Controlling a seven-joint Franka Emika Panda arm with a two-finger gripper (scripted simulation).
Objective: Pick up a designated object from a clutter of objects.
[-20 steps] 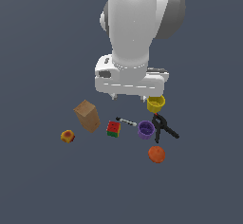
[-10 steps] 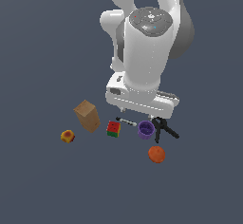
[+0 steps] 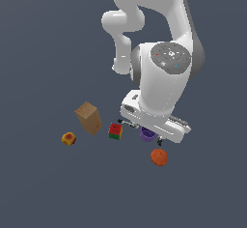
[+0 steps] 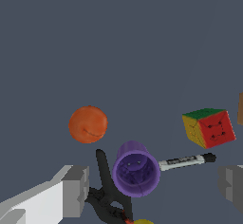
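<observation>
The white arm (image 3: 161, 84) fills the middle of the exterior view, its wrist bent low over the cluttered items. The gripper (image 4: 154, 182) is spread wide and holds nothing: in the wrist view its two grey fingers (image 4: 76, 190) stand far apart, with the purple cup (image 4: 135, 169) between them. The tan box (image 3: 88, 118) stands tilted toward the exterior view's left, well apart from the arm. The orange ball (image 3: 159, 157) lies alone on the floor, near the purple cup and free of the gripper. The coloured cube (image 3: 115, 131) sits between box and cup. A black clamp (image 4: 107, 194) lies touching or just under the cup, hard to tell which. The marker (image 4: 186, 160) lies beside the cup, pointing toward the cube. The small yellow-red piece (image 3: 69, 138) sits farthest toward the exterior view's left.
</observation>
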